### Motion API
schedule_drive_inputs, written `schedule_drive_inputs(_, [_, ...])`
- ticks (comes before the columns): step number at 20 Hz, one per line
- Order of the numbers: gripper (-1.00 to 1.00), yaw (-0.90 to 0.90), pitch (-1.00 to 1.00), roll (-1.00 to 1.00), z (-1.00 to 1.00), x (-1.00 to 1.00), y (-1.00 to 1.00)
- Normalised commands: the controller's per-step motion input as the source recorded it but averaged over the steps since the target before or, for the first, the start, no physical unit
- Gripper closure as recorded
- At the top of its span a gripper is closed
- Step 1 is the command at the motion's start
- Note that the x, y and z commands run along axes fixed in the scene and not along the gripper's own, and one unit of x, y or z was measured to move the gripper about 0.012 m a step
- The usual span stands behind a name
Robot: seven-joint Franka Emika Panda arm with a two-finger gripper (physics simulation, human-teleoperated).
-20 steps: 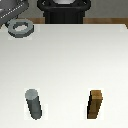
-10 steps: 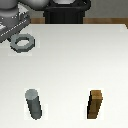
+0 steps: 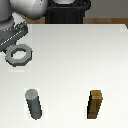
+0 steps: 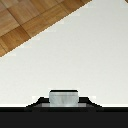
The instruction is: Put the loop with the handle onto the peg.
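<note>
I can't see my gripper's (image 3: pixel 16 35) fingertips, but it's pinching the ring's handle. One ring (image 3: pixel 18 54), one peg (image 3: pixel 34 104), one wooden block (image 3: pixel 96 105). The ring is held by the gripper above the white table (image 3: pixel 75 60), at the exterior view's left.

The arm (image 3: pixel 27 10) is seen entering at the exterior view's upper left, its bulky pale links bent downward toward the tabletop. The gripper (image 3: pixel 12 37) is carried low at the exterior view's left edge, partly cut off by the frame. The fingers cannot be made out singly, but the jaws are closed on the ring's handle. In the wrist view a dark part of the gripper body (image 4: pixel 64 107) is shown with the ring's grey handle, the table and floor beyond.
</note>
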Motion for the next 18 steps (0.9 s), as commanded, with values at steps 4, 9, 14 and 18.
schedule_drive_inputs(4, [1.0,0.0,0.0,0.0,0.5,0.0,0.0])
schedule_drive_inputs(9, [1.0,0.0,0.0,0.0,0.0,0.0,0.0])
schedule_drive_inputs(14, [1.0,0.0,0.0,0.0,0.0,0.04,0.6])
schedule_drive_inputs(18, [1.0,0.0,0.0,0.0,0.0,0.5,0.0])
